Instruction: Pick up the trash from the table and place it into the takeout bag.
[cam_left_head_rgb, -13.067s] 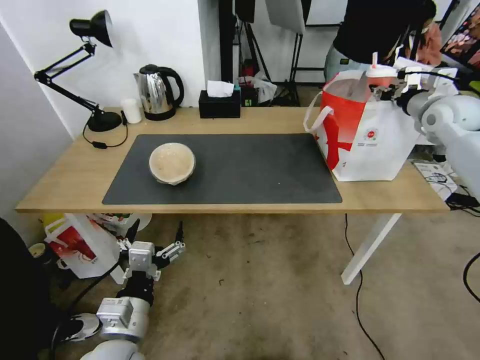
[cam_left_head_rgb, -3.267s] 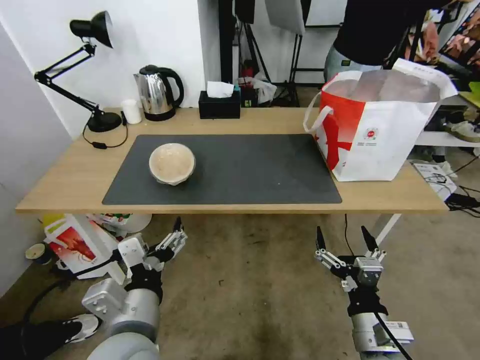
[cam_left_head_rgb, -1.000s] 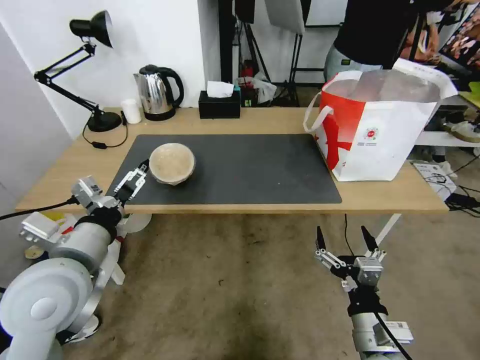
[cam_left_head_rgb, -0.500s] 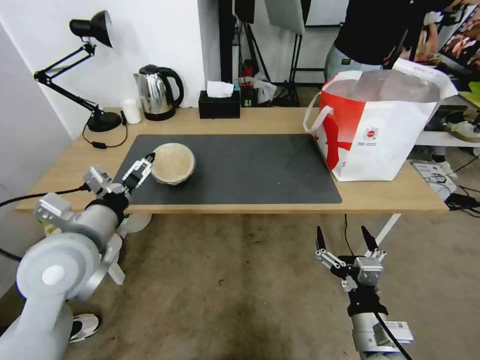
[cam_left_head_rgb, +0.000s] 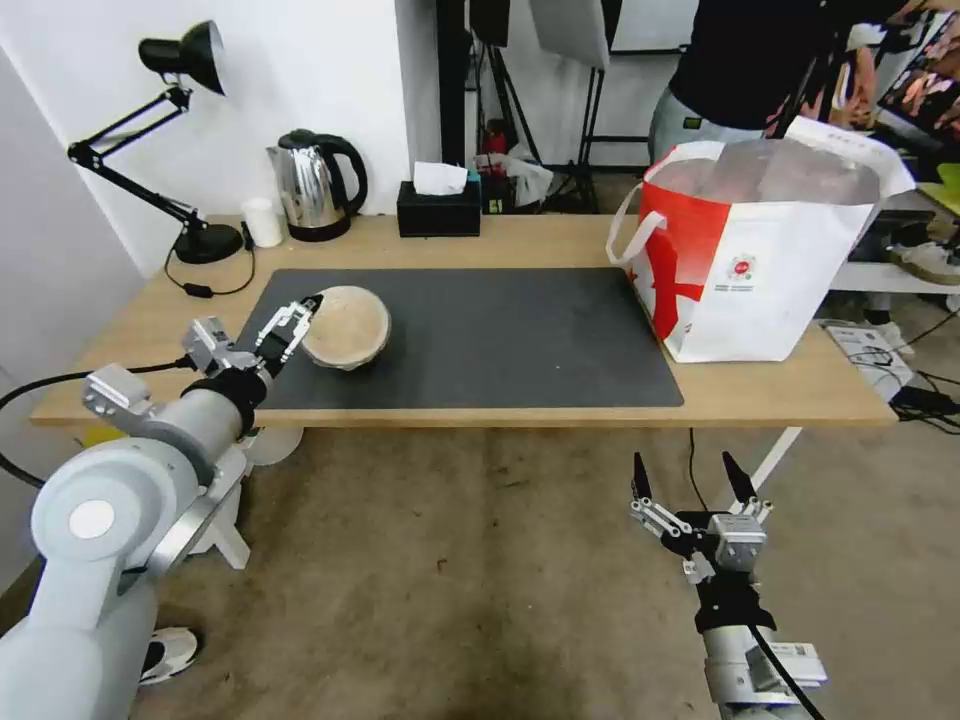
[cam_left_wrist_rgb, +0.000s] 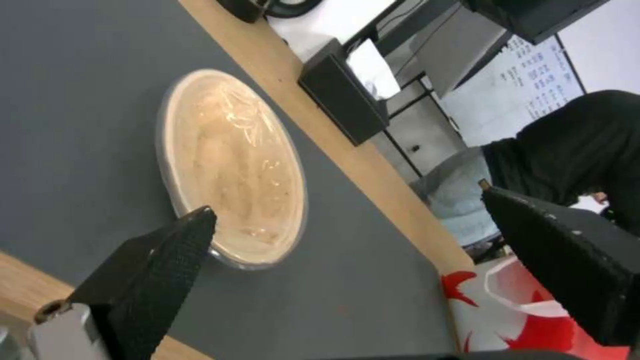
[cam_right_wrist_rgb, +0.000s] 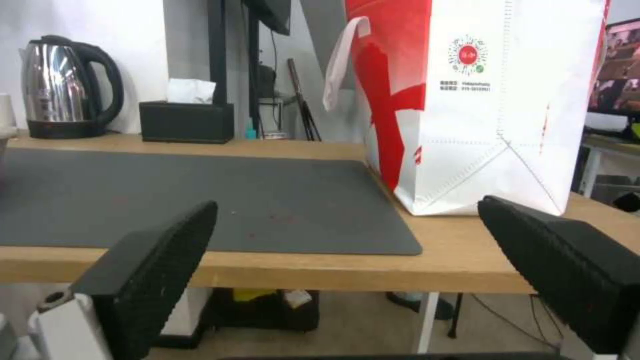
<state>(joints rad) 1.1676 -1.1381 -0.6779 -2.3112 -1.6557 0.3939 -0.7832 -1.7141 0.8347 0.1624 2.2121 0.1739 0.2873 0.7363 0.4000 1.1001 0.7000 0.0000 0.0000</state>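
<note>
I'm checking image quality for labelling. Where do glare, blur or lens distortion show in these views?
Head view: wide-angle bending at the edges, the table front edge bows. Left wrist view: glare streaks on the beige bowl film cover, and the left claw fingertips look soft. Right wrist view: the right claw fingertips blurred, the takeout bag sharp.

Office (desk lamp (cam_left_head_rgb: 150, 130), kettle (cam_left_head_rgb: 315, 185), light stands (cam_left_head_rgb: 590, 90)).
</note>
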